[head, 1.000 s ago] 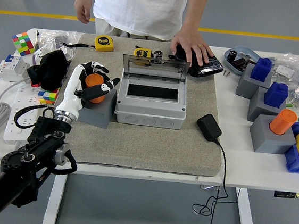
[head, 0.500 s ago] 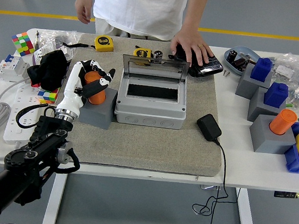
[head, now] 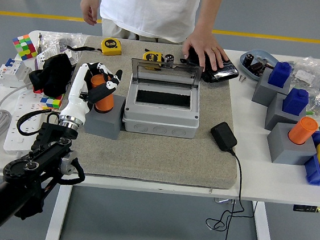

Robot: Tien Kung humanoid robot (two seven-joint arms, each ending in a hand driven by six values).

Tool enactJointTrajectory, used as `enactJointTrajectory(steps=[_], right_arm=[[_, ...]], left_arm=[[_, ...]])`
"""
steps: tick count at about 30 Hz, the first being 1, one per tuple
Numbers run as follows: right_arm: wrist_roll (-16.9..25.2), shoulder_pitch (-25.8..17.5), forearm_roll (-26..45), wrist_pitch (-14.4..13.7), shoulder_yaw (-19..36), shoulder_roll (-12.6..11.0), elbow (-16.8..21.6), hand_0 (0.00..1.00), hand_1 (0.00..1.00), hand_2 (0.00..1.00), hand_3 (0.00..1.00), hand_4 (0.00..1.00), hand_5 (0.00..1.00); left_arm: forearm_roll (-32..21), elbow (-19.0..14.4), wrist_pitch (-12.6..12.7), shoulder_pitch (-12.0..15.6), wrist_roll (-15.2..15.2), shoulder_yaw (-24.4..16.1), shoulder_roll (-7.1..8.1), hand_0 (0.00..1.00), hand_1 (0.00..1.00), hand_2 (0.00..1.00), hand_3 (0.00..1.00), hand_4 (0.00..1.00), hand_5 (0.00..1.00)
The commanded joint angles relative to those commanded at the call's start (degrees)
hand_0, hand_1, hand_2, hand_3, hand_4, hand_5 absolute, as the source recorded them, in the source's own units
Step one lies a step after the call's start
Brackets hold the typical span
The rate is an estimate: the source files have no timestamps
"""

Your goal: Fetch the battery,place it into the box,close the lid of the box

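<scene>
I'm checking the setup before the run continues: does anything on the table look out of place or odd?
Mostly no. The box sits square on the mat, lid up. The left hand grips the orange battery in its grey holder. Only a person's hand, resting on a black object behind the box, stands out.

Two orange cylinders point(head: 102, 93) point(head: 302, 130), two blue blocks point(head: 279, 74) point(head: 295, 101), perhaps two tape measures point(head: 111, 47) point(head: 153, 57), one grey box point(head: 161, 107).

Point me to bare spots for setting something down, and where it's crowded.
Free: mat in front of the box, up to the charger; bare table right of the mat's front. Crowded: left edge with cables and cubes, right end with grey blocks, far edge by the person's hand.
</scene>
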Motion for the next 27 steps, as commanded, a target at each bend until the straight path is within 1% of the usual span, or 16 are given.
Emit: enactJointTrajectory(steps=[4,5,6,10,11,13,14,16,17,18,21,22,23,27], right_arm=[[0.0,0.0,0.1,0.0,-0.1,-0.1,0.0,0.555,0.589,0.582,0.547,0.926,0.49],[0.0,0.0,0.0,0.0,-0.1,-0.1,0.0,0.555,0.589,0.582,0.546,0.926,0.49],[0.0,0.1,0.0,0.0,0.0,-0.1,0.0,0.555,0.589,0.582,0.546,0.926,0.49],[0.1,0.2,-0.1,-0.1,0.0,-0.1,0.0,0.555,0.589,0.582,0.546,0.926,0.49],[0.1,0.2,-0.1,-0.1,-0.1,-0.1,0.0,0.555,0.589,0.582,0.546,0.925,0.49],[0.1,0.3,0.0,-0.1,-0.2,-0.1,0.0,0.555,0.589,0.582,0.546,0.925,0.49],[0.1,0.3,0.1,-0.1,-0.3,-0.2,0.0,0.555,0.589,0.582,0.546,0.925,0.49],[0.1,0.3,0.1,-0.1,-0.4,-0.2,0.0,0.555,0.589,0.582,0.546,0.925,0.49],[0.0,0.3,0.2,-0.1,-0.5,-0.2,0.0,0.555,0.589,0.581,0.545,0.925,0.491],[0.0,0.3,0.2,-0.1,-0.5,-0.2,0.0,0.555,0.589,0.581,0.545,0.925,0.491],[0.0,0.3,0.2,-0.1,-0.6,-0.3,0.0,0.555,0.589,0.581,0.545,0.925,0.491],[0.0,0.3,0.2,-0.1,-0.6,-0.3,0.0,0.555,0.589,0.581,0.545,0.925,0.491],[0.0,0.3,0.2,-0.1,-0.7,-0.3,0.0,0.555,0.589,0.581,0.545,0.924,0.49],[0.1,0.3,0.2,-0.2,-0.7,-0.3,0.1,0.555,0.589,0.581,0.545,0.924,0.49]], left_arm=[[7.9,-4.5,-0.2,-0.9,3.1,0.9,1.22,0.066,0.047,0.128,0.167,0.624,0.002],[10.4,-5.6,-0.2,-1.3,4.0,1.5,1.57,0.075,0.051,0.131,0.171,0.656,0.002],[12.6,-6.9,-0.2,-1.9,5.0,2.3,1.96,0.075,0.051,0.131,0.171,0.656,0.002],[20.4,-10.5,0.5,-3.6,8.0,4.6,2.94,0.075,0.051,0.131,0.171,0.656,0.002],[22.2,-11.1,0.7,-4.0,8.7,5.1,3.1,0.075,0.06,0.137,0.175,0.676,0.002],[26.2,-12.5,1.1,-5.3,10.3,6.5,3.43,0.075,0.06,0.137,0.175,0.676,0.002],[28.6,-13.3,1.0,-6.2,11.7,7.5,3.6,0.075,0.06,0.137,0.175,0.676,0.002],[32.8,-14.1,1.0,-7.4,13.8,9.1,3.71,0.075,0.06,0.137,0.175,0.676,0.002],[34.9,-14.5,1.2,-8.2,15.1,10.2,3.73,0.088,0.071,0.147,0.186,0.706,0.002],[37.2,-14.6,1.5,-9.1,16.6,11.7,3.64,0.088,0.071,0.147,0.186,0.706,0.002],[42.1,-14.1,2.2,-11.2,19.9,15.3,3.02,0.088,0.071,0.147,0.186,0.706,0.002],[43.1,-13.6,2.3,-11.9,20.4,16.5,2.73,0.088,0.071,0.147,0.186,0.706,0.002],[44.1,-13.1,2.4,-12.6,20.9,17.9,2.37,0.113,0.084,0.158,0.202,0.77,0.002],[47.4,-11.1,3.2,-14.9,23.2,22.1,0.99,0.113,0.084,0.158,0.202,0.77,0.002]])
